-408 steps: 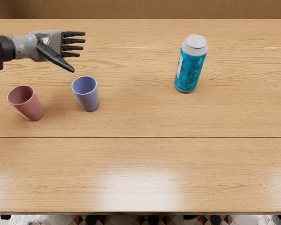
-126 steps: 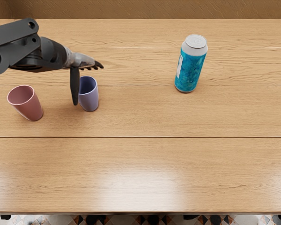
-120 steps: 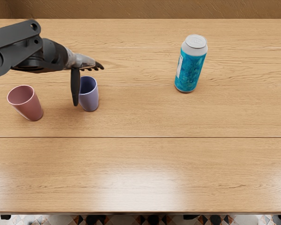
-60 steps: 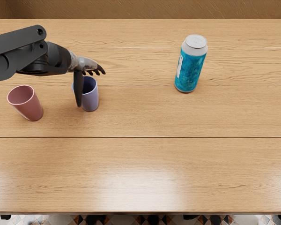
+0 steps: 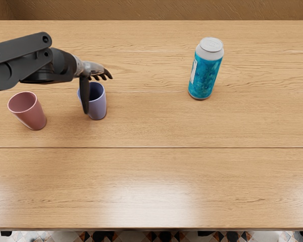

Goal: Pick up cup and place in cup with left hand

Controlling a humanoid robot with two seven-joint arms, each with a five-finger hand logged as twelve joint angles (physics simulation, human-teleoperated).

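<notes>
Fingers [image 5: 85, 95] of the left hand [image 5: 93, 67], upper left, hang open by the smooth, tapered periwinkle cup [image 5: 98, 107], probably to straddle it.

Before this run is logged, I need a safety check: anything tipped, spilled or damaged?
Nothing stands out: the pink cup, purple cup and blue can stand upright on the table, with no spill or damage visible.

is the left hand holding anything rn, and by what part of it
Nothing appears held: the left hand is open over the purple cup, its thumb crossing the cup's left side, fingers not closed around it.
</notes>
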